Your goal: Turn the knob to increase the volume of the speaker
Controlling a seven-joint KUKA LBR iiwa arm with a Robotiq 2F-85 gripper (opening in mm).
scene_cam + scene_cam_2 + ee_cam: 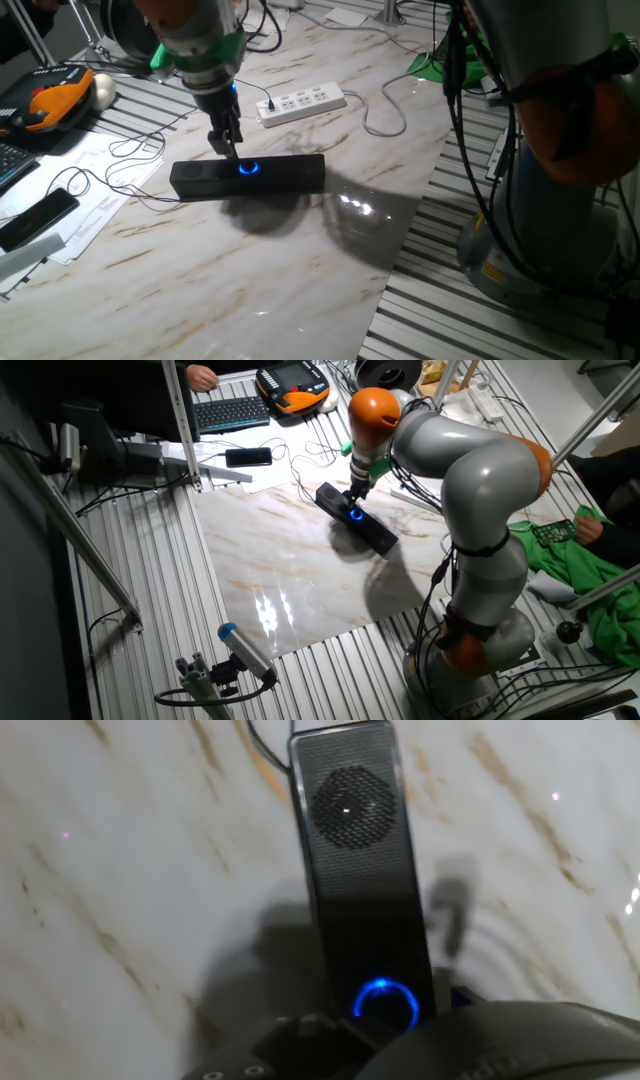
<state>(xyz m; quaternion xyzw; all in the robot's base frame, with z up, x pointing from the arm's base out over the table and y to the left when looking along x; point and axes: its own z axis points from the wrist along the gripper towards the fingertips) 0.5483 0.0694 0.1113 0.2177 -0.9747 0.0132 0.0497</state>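
The speaker (285, 174) is a long black bar lying on the marble table (300, 270). The knob (247, 168) glows as a blue ring at its middle. My gripper (226, 148) points down just above the bar's top edge, a little left of and behind the knob, and holds nothing. Its two fingers stand slightly apart. In the other fixed view the gripper (357, 494) hangs right over the knob (356, 514) on the speaker (378, 536). In the hand view the knob (386, 1003) sits at the bottom, close to the hand, and the speaker (353, 840) runs upward with its round grille.
A white power strip (302, 103) lies behind the speaker, with cables around it. A flat black phone (38, 218) and papers lie at the left. The robot's base (560, 150) stands at the right, beyond the table's edge.
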